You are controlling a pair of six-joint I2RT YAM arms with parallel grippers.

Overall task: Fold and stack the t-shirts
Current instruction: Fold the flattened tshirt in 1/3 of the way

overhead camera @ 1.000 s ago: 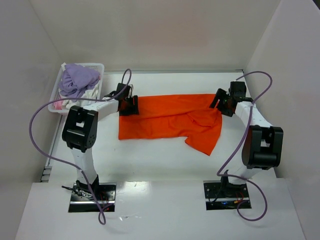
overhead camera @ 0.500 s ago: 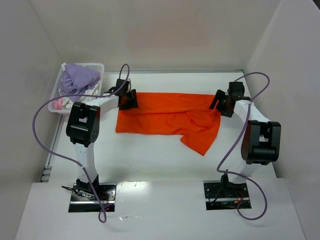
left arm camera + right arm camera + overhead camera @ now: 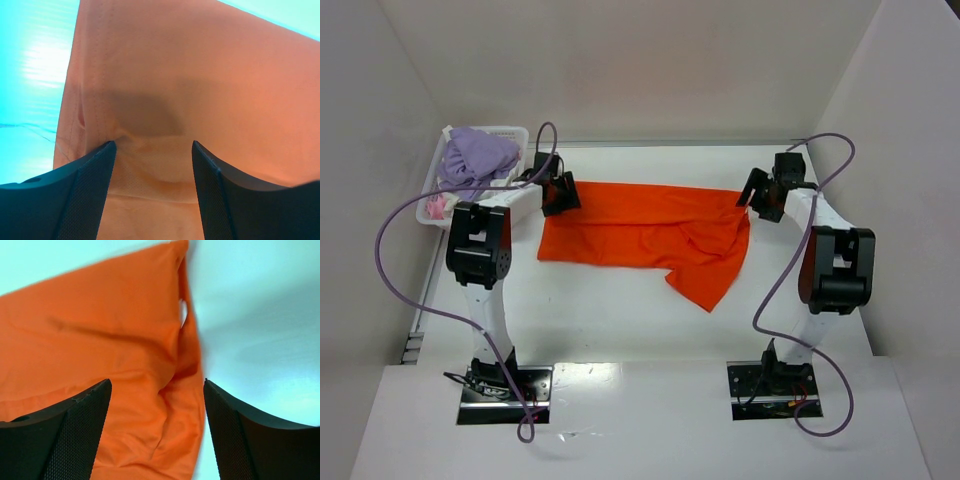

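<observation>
Left gripper (image 3: 557, 192) and right gripper (image 3: 760, 198) are both spread; the left one has dragged the shirt (image 3: 640, 225) toward the basket (image 3: 518, 131), smoothing it for folding.

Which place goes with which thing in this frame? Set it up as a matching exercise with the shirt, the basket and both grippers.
Things:
1. orange t-shirt
2. white basket
3. left gripper
4. right gripper

Places:
A. at the shirt's far right corner, jaws apart
B. at the far left of the table, lavender cloth inside
C. spread across the middle of the table
D. at the shirt's far left corner, jaws apart

Pairs: 1-C; 2-B; 3-D; 4-A
</observation>
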